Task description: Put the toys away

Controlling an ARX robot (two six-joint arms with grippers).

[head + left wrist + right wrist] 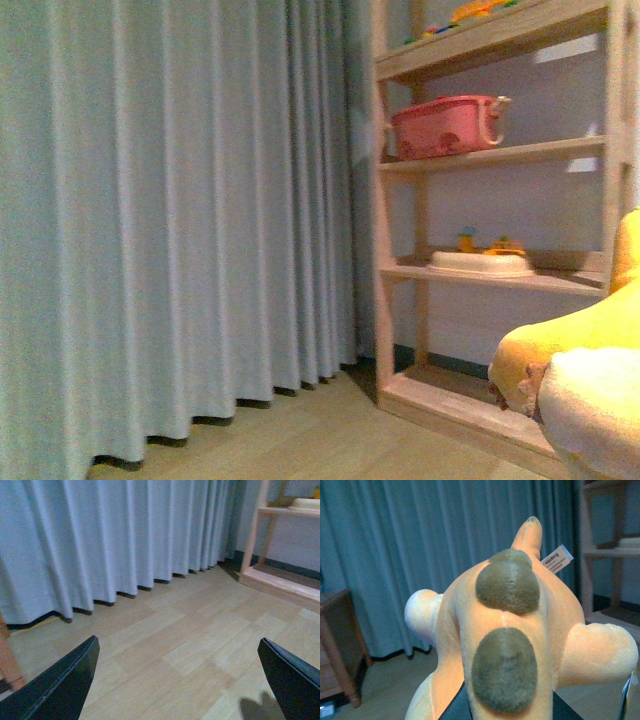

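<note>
Right gripper (456,711) looks clamped on the orange plush animal (575,350), down at 4 o'clock in the front view, its long axis pointing away from the wrist. The wooden shelf (480,270) sits around 1 o'clock. Left gripper (177,641) is wide open and empty.

Pale blue curtain (170,220), wooden shelf unit (384,210), pink basket (445,127) above white tray (480,263), plush toy (575,345) lower right
</note>
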